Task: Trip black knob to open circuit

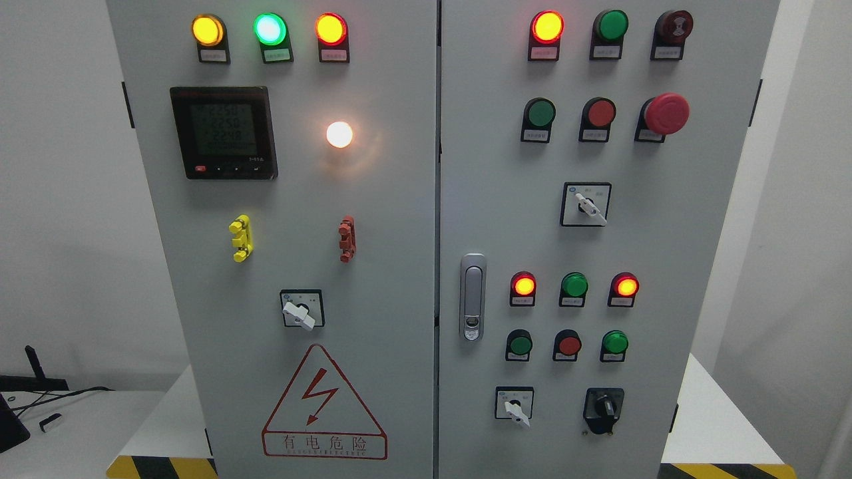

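Observation:
A grey electrical cabinet [413, 266] with two doors fills the head view. The black rotary knob [604, 406] sits at the lower right of the right door, with its handle standing about upright. Three white selector switches are on the doors: one on the left door [301, 310], one upper right [587, 205], one lower right [514, 404]. Several indicator lamps are lit, including a white one [339, 134]. Neither of my hands is in view.
A red mushroom stop button [665, 113] sticks out at the upper right. A metal door latch [472, 297] is on the right door's left edge. A digital meter [223, 132] is upper left. The cabinet stands on a white platform [719, 426] with hazard stripes.

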